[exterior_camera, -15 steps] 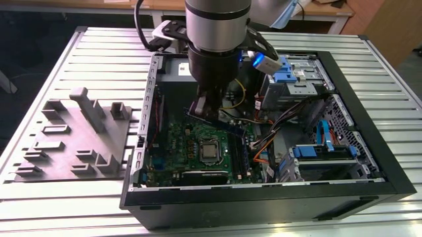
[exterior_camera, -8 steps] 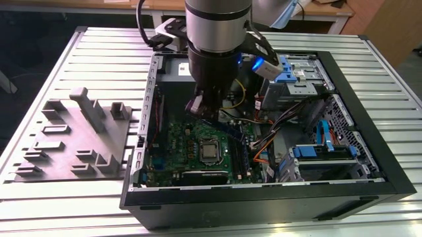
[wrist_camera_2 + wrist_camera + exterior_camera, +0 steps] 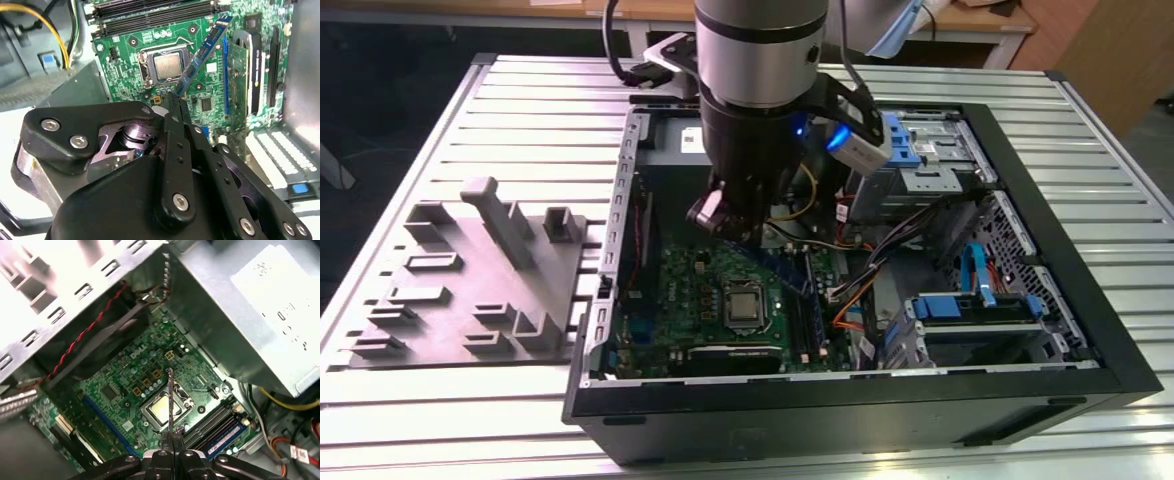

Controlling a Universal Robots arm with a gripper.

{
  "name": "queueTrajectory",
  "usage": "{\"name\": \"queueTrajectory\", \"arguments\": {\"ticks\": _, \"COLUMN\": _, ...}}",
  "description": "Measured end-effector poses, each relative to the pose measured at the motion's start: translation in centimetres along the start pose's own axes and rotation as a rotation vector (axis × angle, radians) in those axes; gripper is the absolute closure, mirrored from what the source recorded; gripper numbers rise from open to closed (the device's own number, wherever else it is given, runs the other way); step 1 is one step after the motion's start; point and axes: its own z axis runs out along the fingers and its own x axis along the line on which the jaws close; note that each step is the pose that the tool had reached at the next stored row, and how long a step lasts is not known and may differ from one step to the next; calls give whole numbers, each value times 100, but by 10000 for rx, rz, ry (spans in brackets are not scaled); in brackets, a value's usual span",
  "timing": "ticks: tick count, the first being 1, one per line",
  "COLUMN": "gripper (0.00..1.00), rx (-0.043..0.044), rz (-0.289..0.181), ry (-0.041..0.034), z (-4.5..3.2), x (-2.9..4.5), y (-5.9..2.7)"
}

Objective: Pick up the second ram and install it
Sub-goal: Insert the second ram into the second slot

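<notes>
Second ram: the second ram [image 3: 200,55] is a thin blue-green stick pinched at 1 end, with its free end slanting out from the fingertips toward the memory slots [image 3: 155,15].
Ram position: it hangs inside the open case above the motherboard [image 3: 125,50], not seated in any slot. In the first wrist view it shows edge-on as a thin line [image 3: 170,400] crossing over the processor.
Contact with board: cannot tell whether the free end touches anything.
Gripper: the gripper [image 3: 176,100] has its 2 black fingers drawn narrow, clamped flat against both faces of the stick.
Processor: the square silver processor [image 3: 166,65] sits in its socket just beside the held stick.
Other stick: 1 similar blue stick [image 3: 225,437] already lies seated in a slot, next to the empty black slots.
Power supply: the grey metal box [image 3: 240,315] stands near the slot end of the board.
Case: the black computer case [image 3: 854,400] lies on its side with its side open; the arm reaches down into it.
Blue cables: flat blue cables [image 3: 974,275] run by the drive bay, at the exterior view's right.
Table: a slatted metal table [image 3: 520,110] carries the case.
Fixture: a grey moulded holder [image 3: 480,280] sits to the exterior view's left of the case.
</notes>
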Motion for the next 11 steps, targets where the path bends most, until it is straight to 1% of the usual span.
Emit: {"name": "queueTrajectory", "arguments": {"ticks": 11, "gripper": 88, "rx": 21, "rz": 2012, "ry": 40, "z": 18, "x": 0, "y": 1}}
